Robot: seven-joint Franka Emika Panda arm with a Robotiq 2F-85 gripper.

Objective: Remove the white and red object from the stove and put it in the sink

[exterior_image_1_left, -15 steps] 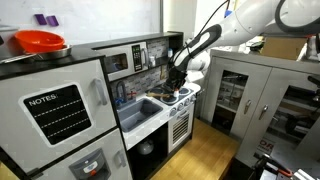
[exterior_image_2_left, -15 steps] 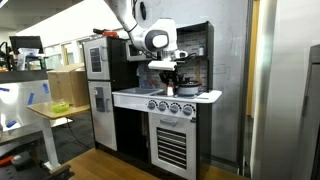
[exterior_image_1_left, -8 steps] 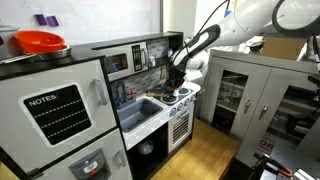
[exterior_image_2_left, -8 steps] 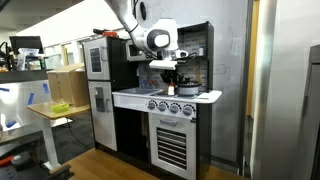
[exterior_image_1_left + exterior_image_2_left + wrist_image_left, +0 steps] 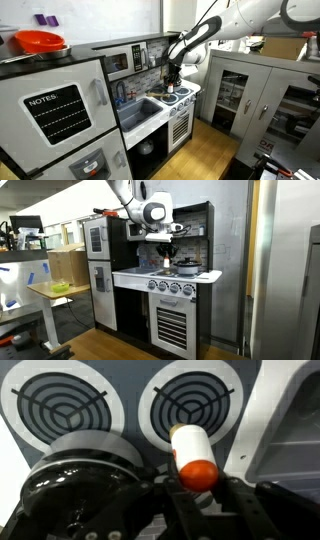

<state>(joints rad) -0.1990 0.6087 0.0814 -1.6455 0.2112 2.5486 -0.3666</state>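
Hovering above stove (image 5: 70, 405), gripper (image 5: 200, 490) is pinching object (image 5: 185, 445) near red end; likely light, stiff, slick plastic cylinder, so gripping across white middle is looking safest

We look across a light wooden floor (image 5: 205, 150) to a grey metal cabinet (image 5: 262, 95) with glass doors, with a white wall (image 5: 100, 20) behind. In an exterior view we also see a grey wall (image 5: 230, 240), a small wooden table (image 5: 50, 293), a cardboard box (image 5: 65, 265) and a dark monitor (image 5: 25, 225), all evenly lit.
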